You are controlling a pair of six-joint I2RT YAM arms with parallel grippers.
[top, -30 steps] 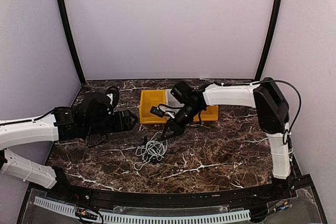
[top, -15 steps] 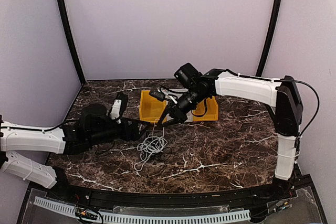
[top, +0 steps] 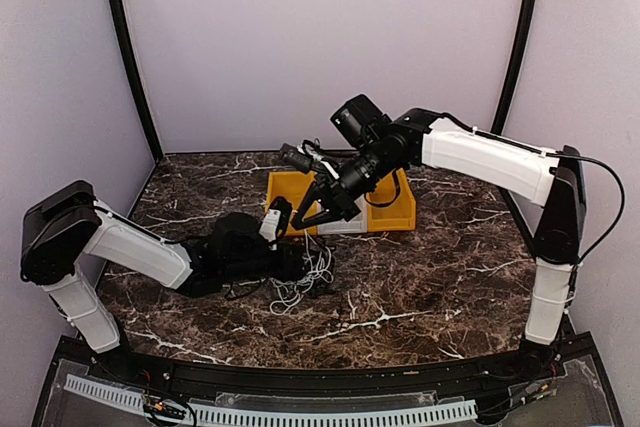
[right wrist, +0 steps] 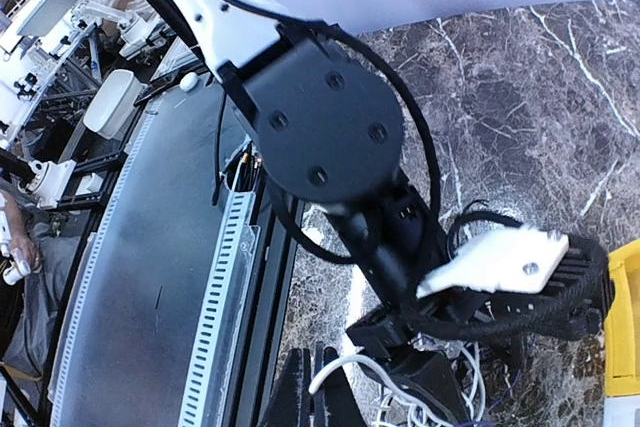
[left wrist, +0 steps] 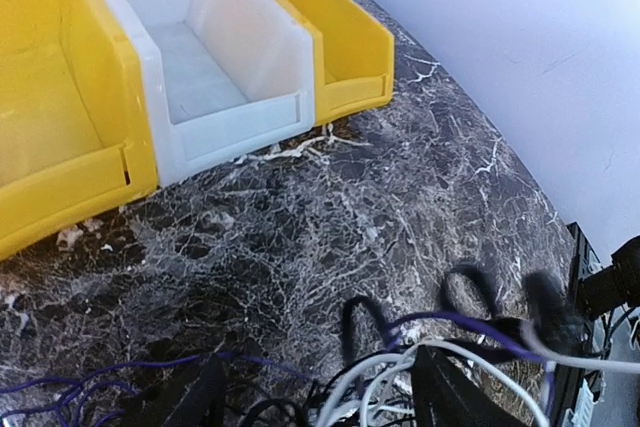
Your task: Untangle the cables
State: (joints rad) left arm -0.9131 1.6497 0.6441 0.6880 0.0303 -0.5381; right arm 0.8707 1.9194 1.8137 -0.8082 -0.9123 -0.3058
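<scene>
The cables lie in one tangle (top: pixel 305 285) on the marble table, in front of the bins. In the left wrist view I see white cords (left wrist: pixel 400 372), black loops (left wrist: pixel 365 319) and a thin purple strand (left wrist: pixel 470 322) knotted together. My left gripper (top: pixel 298 265) is low on the tangle. Its jaws (left wrist: pixel 320 392) stand wide apart with the cords between them. My right gripper (top: pixel 300 221) hovers above the tangle, near the bins. In the right wrist view it (right wrist: pixel 322 387) is shut on a white cable (right wrist: pixel 345 372), which runs down to the pile.
Three bins stand behind the tangle: a yellow bin (top: pixel 283 202), a white bin (left wrist: pixel 190 57) and a second yellow bin (top: pixel 398 213). The left arm (right wrist: pixel 330 127) lies low across the table's left half. A slotted rail (top: pixel 270 412) runs along the near edge.
My left arm has swung right and down onto the tangle. My right gripper has risen and drawn back towards the bins with the white cable. The pile has shifted slightly right.
</scene>
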